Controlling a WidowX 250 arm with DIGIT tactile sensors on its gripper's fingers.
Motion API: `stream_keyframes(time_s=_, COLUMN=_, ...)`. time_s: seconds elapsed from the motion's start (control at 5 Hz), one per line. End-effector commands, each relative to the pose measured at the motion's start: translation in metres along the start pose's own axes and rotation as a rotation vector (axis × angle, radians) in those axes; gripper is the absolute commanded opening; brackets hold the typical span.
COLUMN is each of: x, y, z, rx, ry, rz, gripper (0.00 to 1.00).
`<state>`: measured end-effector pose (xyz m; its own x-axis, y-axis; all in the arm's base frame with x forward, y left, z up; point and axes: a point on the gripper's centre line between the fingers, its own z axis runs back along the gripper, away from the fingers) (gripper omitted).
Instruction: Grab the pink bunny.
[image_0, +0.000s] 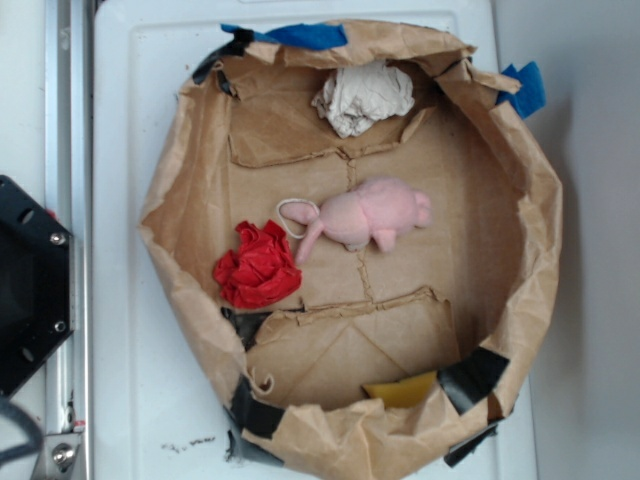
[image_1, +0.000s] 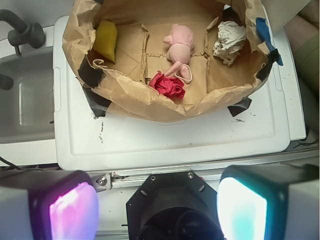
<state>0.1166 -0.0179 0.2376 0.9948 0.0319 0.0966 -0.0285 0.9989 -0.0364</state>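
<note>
Filling the bottom of the wrist view, the gripper (image_1: 157, 210) is seen only as two blurred fingers, one glowing pink (image_1: 74, 210) and one glowing teal (image_1: 241, 205), held wide apart with nothing between them. A black mounting base (image_1: 172, 207) shows in the gap, well short of the container. Beyond it a white plastic lid-like surface (image_1: 165, 142) lies bare up to the near wall of a crumpled brown paper enclosure patched with black tape (image_1: 145, 102).

Just inside that near wall a bright red crumpled cloth wad (image_1: 169, 85) is found, partly hidden by the paper rim. The small pale-pink plush bunny (image_1: 179, 47) lies on its side just beyond, near the middle of the floor, its ears stretched toward the red wad; whether the ears touch it cannot be told. Open cardboard floor is left around the bunny's body on its other sides.

A yellow sponge-like block (image_1: 106, 34) sits against one side wall, and only a sliver of it (image_0: 400, 390) is seen from the exterior view. An off-white crumpled paper wad (image_1: 229, 39) rests against the opposite wall, well apart from the bunny. The enclosure's far rim is cut off in the wrist view. Blue tape pieces (image_0: 295, 36) are seen on the rim.
</note>
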Motion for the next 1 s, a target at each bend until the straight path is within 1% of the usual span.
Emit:
stream_keyframes(time_s=0.0, x=0.0, y=0.0, z=0.0, rx=0.0, ry=0.0, rz=0.0, gripper=1.0)
stream_keyframes(time_s=0.2, x=0.048, y=-0.013, z=-0.011, rx=0.011, ry=-0.049, rz=0.051, gripper=1.0)
stream_keyframes(time_s=0.4, x=0.084, y=-0.02, z=-0.024, rx=0.0, ry=-0.054, rz=0.083, gripper=1.0)
stream_keyframes(time_s=0.6, x=0.118, y=-0.021, z=-0.038, rx=0.007, ry=-0.079, rz=0.089, gripper=1.0)
stream_keyframes(time_s=0.8, x=0.118, y=-0.021, z=-0.038, rx=0.007, ry=-0.079, rz=0.089, gripper=1.0)
